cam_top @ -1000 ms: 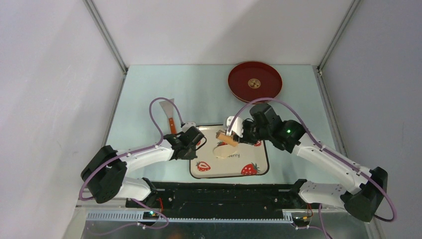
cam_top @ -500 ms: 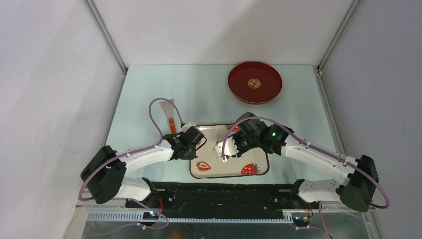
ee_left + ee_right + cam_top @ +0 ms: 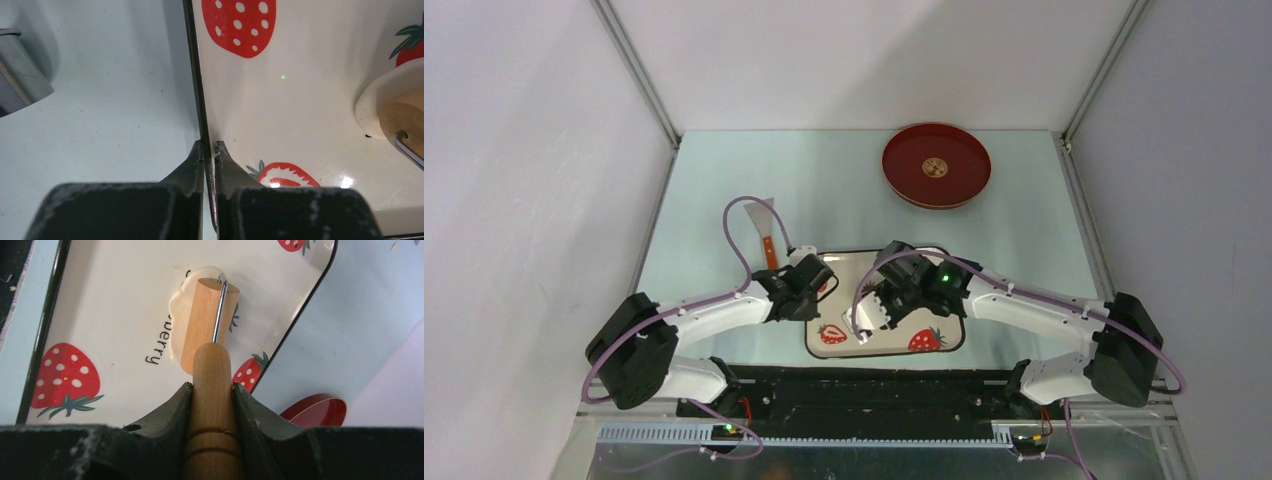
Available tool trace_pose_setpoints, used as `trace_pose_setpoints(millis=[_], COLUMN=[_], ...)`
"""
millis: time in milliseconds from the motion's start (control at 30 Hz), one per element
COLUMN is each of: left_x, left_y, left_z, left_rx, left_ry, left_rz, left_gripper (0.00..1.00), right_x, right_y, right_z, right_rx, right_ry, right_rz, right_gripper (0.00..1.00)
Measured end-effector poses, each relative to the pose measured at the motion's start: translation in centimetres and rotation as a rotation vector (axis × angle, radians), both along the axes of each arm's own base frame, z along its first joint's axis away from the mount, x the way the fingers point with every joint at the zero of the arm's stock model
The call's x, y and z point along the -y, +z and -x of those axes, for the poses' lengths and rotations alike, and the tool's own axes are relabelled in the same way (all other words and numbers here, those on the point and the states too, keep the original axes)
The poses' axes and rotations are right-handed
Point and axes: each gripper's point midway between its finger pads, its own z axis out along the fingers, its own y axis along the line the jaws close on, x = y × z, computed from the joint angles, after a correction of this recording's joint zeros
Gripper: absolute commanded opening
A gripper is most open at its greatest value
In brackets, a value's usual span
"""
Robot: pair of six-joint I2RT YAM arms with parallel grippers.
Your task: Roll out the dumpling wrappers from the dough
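right pincer [image 3: 212, 386]: pinching wooden roller [image 3: 201, 325] handle
strawberry tray [image 3: 115, 295]: dough [image 3: 175, 320] inside, ahead, under roller
left pincer [image 3: 210, 148]: pinching tray rim

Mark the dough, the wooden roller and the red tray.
dough [image 3: 176, 320]: right wrist view, flattened edge left of the barrel.
wooden roller [image 3: 201, 325]: right wrist view, middle of barrel.
red tray [image 3: 964, 160]: top external view, bare surface right of emblem.

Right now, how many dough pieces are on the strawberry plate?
1: the dough lies flattened under the roller on the plate; the right arm may hide others.
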Motion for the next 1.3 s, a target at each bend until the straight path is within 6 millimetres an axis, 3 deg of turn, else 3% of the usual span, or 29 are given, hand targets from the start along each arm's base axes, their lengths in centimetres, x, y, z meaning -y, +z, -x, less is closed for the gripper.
trace_pose_setpoints(millis=[433,900,1300], left_x=[0.0,0.0,0.0], left_y=[0.0,-0.1,0.0], left_z=[0.0,0.0,0.0], left_rx=[0.000,-0.001,0.000], left_ry=[0.000,0.000,0.000], left_rz=[0.000,-0.001,-0.001], left_gripper=[0.02,0.02,0.02], right_x=[-1.8,-1.1,-1.7], right_y=[-1.0,-1.3,-2.2], right_z=[0.4,3.3,3.0], right_rx=[0.107,0.064,0.038], right_ry=[0.018,-0.044,-0.087], right_rz=[0.063,0.028,0.016], right_gripper=[0.00,0.00,0.00])
